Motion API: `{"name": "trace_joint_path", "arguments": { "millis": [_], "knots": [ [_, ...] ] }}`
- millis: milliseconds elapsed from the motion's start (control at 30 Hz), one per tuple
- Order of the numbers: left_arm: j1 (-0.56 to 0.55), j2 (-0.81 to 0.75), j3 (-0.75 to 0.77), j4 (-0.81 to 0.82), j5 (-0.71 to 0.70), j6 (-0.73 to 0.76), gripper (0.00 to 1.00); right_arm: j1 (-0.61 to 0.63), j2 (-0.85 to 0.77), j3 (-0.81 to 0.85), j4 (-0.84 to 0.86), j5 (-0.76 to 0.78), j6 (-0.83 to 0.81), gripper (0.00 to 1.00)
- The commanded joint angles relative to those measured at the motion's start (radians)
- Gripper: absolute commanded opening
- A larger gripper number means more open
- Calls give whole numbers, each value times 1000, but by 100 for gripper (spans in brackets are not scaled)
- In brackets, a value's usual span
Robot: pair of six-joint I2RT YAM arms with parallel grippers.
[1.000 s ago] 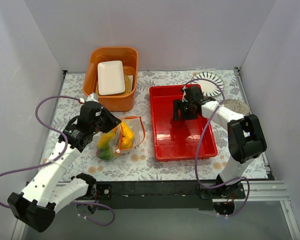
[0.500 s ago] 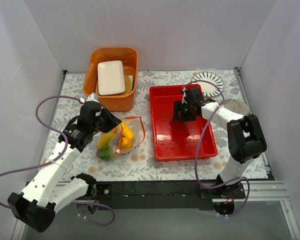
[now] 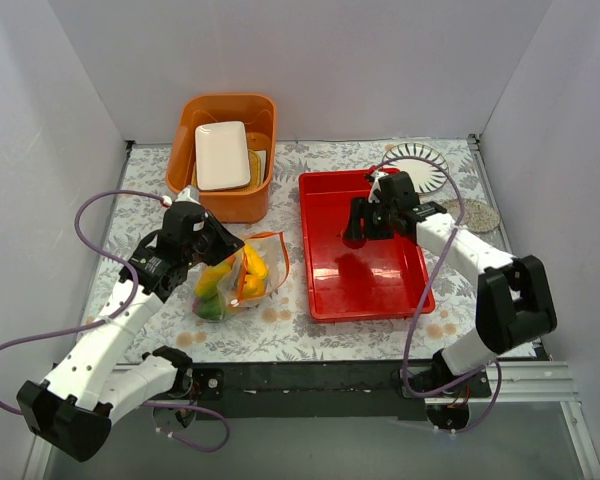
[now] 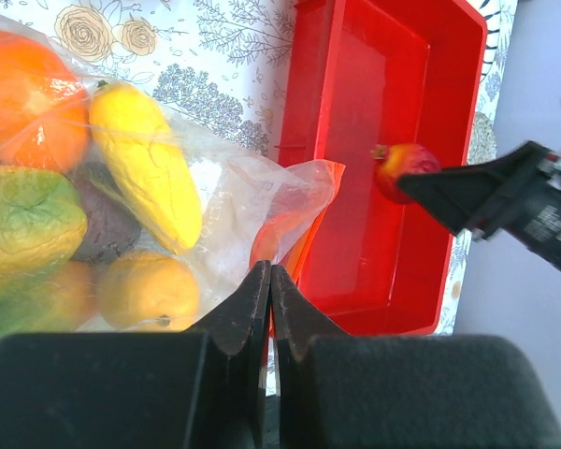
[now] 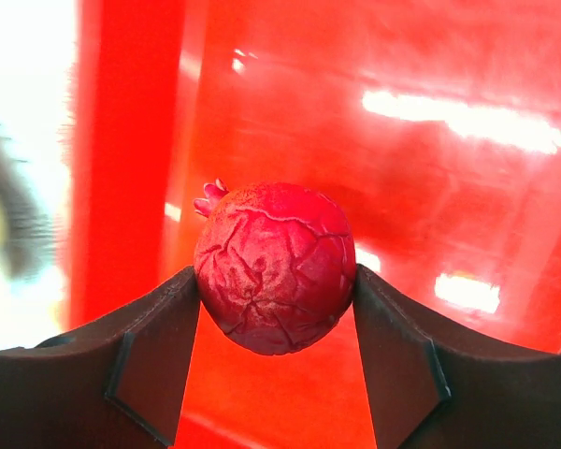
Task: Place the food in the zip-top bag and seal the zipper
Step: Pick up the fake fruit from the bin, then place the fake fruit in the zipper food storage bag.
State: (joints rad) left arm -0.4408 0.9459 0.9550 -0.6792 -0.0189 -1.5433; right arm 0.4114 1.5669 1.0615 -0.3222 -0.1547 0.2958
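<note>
Red tray: the red tray (image 3: 325, 290) is my landmark; everything below is placed from it.
Right pincer: my right gripper (image 3: 358, 228) hangs over the tray's far half, both jaws pressed against the sides of the dark red round fruit (image 5: 273, 267).
Fruit's height: I cannot tell whether it touches the tray floor.
Left pincer: my left gripper (image 4: 269, 285) sits just left of the tray, fingers clenched flat together on the zip-top bag (image 4: 234, 187) at its mouth.
Zipper: the orange-red zipper (image 4: 294, 229) is crumpled close beside the tray's left wall, and the mouth faces the tray.
Food in the bag: a yellow mango (image 4: 145, 164), an orange (image 4: 28, 98), a green mango (image 4: 28, 220) and a dark purple fruit (image 4: 107, 229), all left of the tray.
Orange tub: the orange tub (image 3: 195, 125) stands beyond the tray's far-left corner, with a white dish (image 3: 222, 155) inside it.
</note>
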Motion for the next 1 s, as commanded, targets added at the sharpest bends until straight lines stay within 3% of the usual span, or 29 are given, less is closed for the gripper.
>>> {"name": "trace_joint_path", "arguments": {
  "millis": [0,433,867,967],
  "knots": [
    [1,-1,-7,-5,10,17,0,52,-131,0,40,-35,58,37],
    [1,8,-18,6,17,9,0,418,-163,-15,229,3,167,37],
    [1,-13,-18,-3,8,8,0,517,-1,147,241,-23,147,40],
    [1,-7,-13,-16,4,9,0,518,70,236,203,-37,144,46]
  ]
}}
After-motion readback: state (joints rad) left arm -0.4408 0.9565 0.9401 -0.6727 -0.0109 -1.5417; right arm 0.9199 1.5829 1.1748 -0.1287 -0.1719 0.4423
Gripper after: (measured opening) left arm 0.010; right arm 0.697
